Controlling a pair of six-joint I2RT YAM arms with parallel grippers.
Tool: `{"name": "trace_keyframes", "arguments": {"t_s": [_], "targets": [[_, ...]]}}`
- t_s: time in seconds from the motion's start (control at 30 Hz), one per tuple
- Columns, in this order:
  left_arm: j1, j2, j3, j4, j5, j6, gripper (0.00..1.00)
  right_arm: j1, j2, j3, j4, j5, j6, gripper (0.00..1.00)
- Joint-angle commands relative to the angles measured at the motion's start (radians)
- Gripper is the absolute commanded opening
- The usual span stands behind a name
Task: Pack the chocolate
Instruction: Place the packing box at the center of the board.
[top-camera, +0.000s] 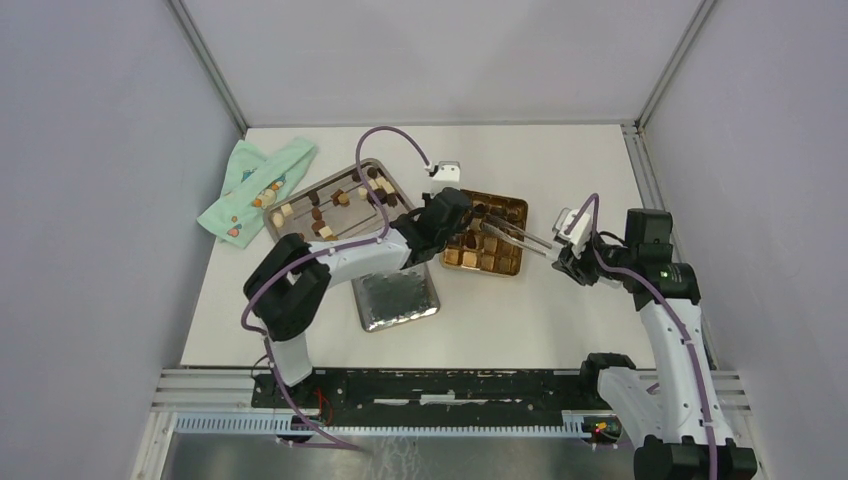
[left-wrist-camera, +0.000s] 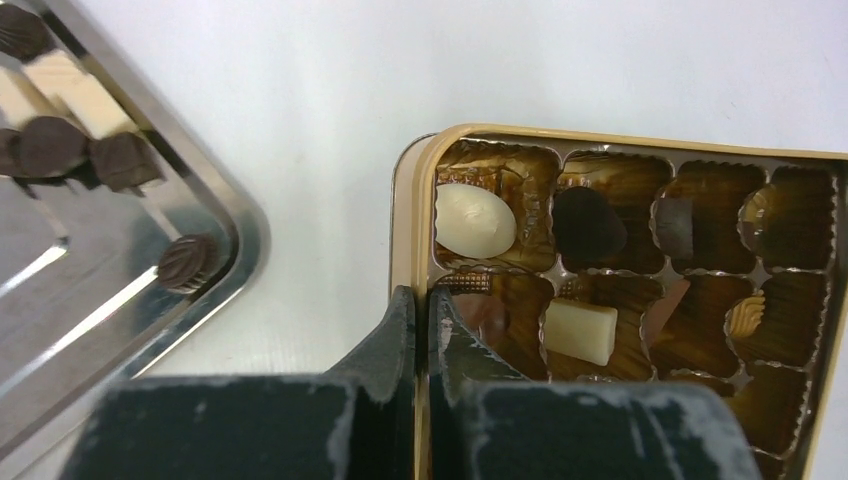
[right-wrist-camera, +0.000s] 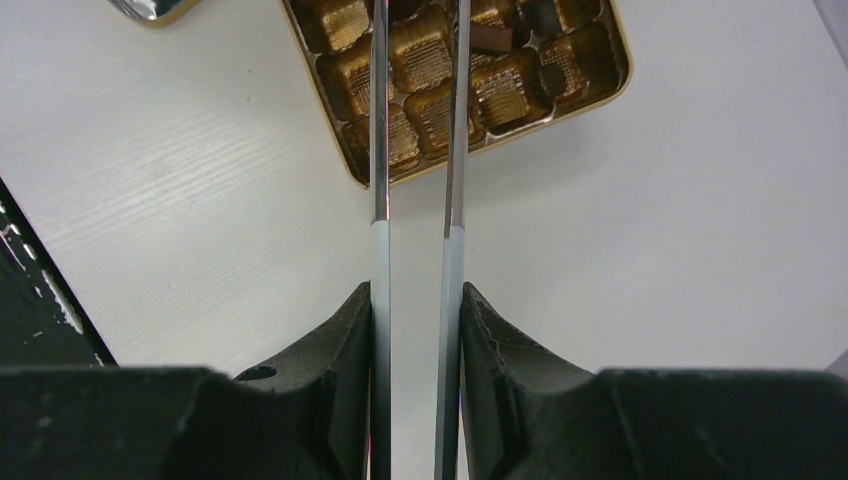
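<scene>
The chocolate lies in two places. Several brown and cream pieces sit on the silver tray (top-camera: 372, 168), and others fill cells of the open gold tin (top-camera: 512, 205). In the left wrist view a white piece (left-wrist-camera: 474, 218), a dark piece (left-wrist-camera: 588, 225) and a cream block (left-wrist-camera: 582, 330) rest in the tin (left-wrist-camera: 620, 140). My left gripper (left-wrist-camera: 422, 295) (top-camera: 462, 205) is shut on the tin's left rim. My right gripper (right-wrist-camera: 415, 290) (top-camera: 560, 250) is shut on metal tongs (right-wrist-camera: 380, 200). The tongs' blades reach over the tin (right-wrist-camera: 357, 178).
A green patterned cloth (top-camera: 255, 185) lies at the far left beside the tray (left-wrist-camera: 240, 250). A shiny silver square lid (top-camera: 397, 298) rests in front of the tray. Grey walls close the table on three sides.
</scene>
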Motion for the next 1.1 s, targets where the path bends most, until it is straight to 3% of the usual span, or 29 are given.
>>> {"name": "trace_keyframes", "arguments": {"t_s": [0.0, 0.27, 0.6, 0.87, 1.07], "targets": [[0.042, 0.068, 0.107, 0.009, 0.059, -0.131, 0.02, -0.005, -0.02, -0.021, -0.033, 0.095, -0.063, 0.0], [0.078, 0.159, 0.164, -0.037, 0.13, -0.174, 0.04, -0.006, 0.029, -0.051, -0.014, 0.14, -0.047, 0.0], [0.08, 0.141, 0.15, -0.037, 0.149, -0.191, 0.41, -0.005, 0.108, -0.05, 0.036, 0.115, -0.012, 0.0], [0.08, -0.048, 0.056, -0.037, 0.147, -0.168, 0.55, -0.006, 0.145, -0.052, 0.073, 0.12, 0.022, 0.01], [0.082, -0.28, -0.056, -0.05, 0.366, -0.127, 0.71, -0.005, 0.191, -0.074, 0.116, 0.131, 0.042, 0.03]]}}
